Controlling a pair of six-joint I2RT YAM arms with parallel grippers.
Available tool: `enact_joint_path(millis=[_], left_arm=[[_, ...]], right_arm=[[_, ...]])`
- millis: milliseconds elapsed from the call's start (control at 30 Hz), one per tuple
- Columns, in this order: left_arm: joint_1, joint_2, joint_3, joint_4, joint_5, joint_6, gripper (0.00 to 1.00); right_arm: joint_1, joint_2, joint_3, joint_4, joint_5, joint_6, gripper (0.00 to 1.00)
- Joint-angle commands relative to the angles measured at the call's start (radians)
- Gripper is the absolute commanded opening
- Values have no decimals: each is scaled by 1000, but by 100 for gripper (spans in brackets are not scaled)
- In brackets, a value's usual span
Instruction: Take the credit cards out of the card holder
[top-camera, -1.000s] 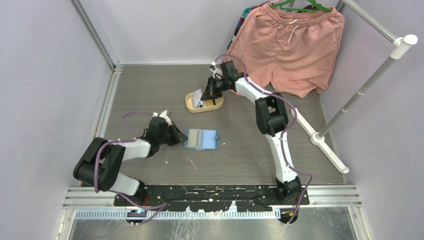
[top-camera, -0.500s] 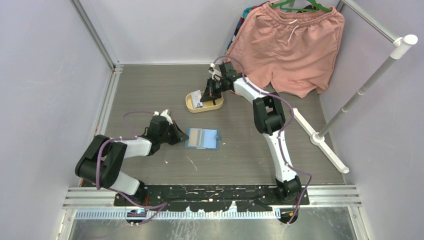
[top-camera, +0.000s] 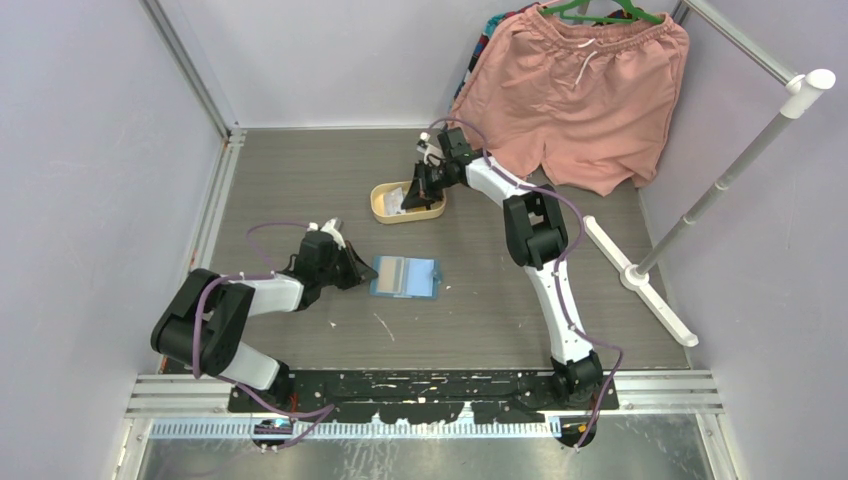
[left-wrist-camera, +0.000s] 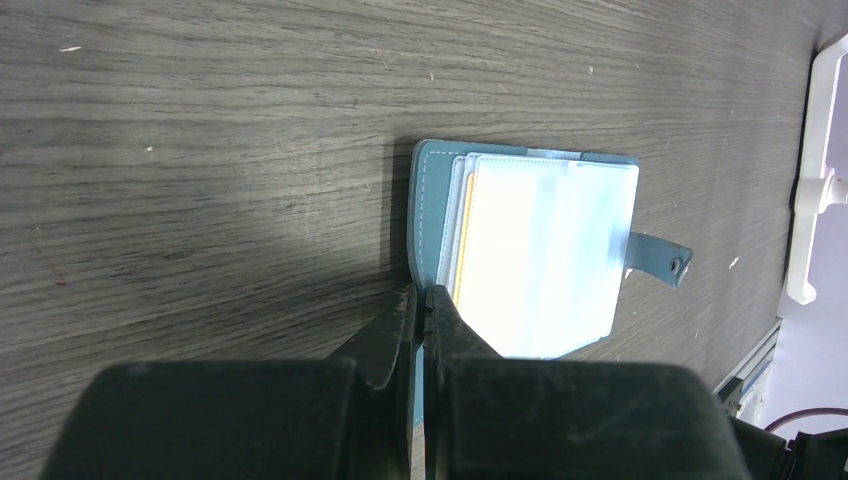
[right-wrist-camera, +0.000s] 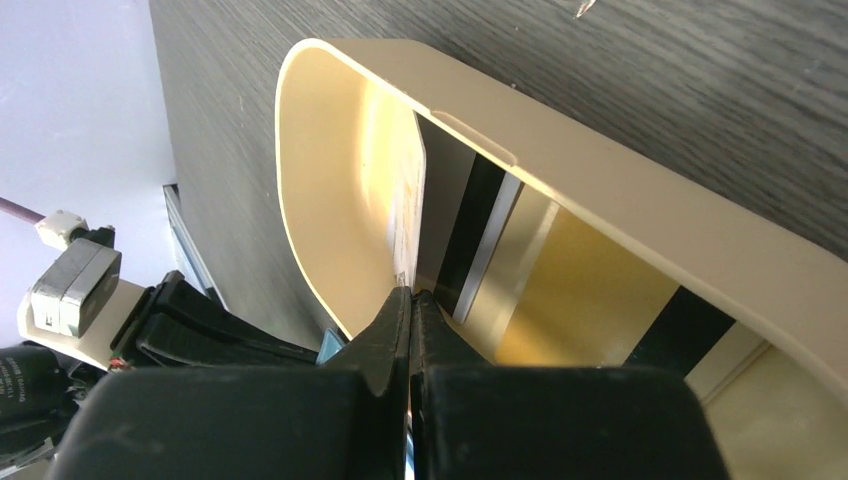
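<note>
Right gripper (right-wrist-camera: 410, 297) is pinching a whitish card (right-wrist-camera: 411, 205), standing it on edge inside the tray (right-wrist-camera: 620, 215) at far centre. Holder (top-camera: 404, 277) is lying open on the near side of it, well apart, long axis left-right. Left gripper (left-wrist-camera: 422, 300), closed, is touching the holder's left edge.

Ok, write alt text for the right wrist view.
The right gripper, shut on the edge of a whitish card, holds it upright inside the yellow tray. A second card with a dark stripe rests in the tray beside it. The tray sits on a dark wood-grain table.
</note>
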Motion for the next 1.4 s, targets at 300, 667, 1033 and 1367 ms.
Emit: enact_joint_path(millis=[300, 667, 1033, 1367], left_arm=[[-2, 36, -21, -142, -69, 53, 0], [-1, 16, -17, -152, -70, 55, 0], [-2, -99, 22, -258, -88, 42, 0], [-1, -171, 59, -318, -87, 38, 0]], right_arm=[[3, -23, 38, -8, -7, -18, 24], [-1, -130, 182, -124, 62, -70, 41], [109, -526, -233, -11, 247, -41, 45], [407, -598, -573, 51, 632, -55, 47]])
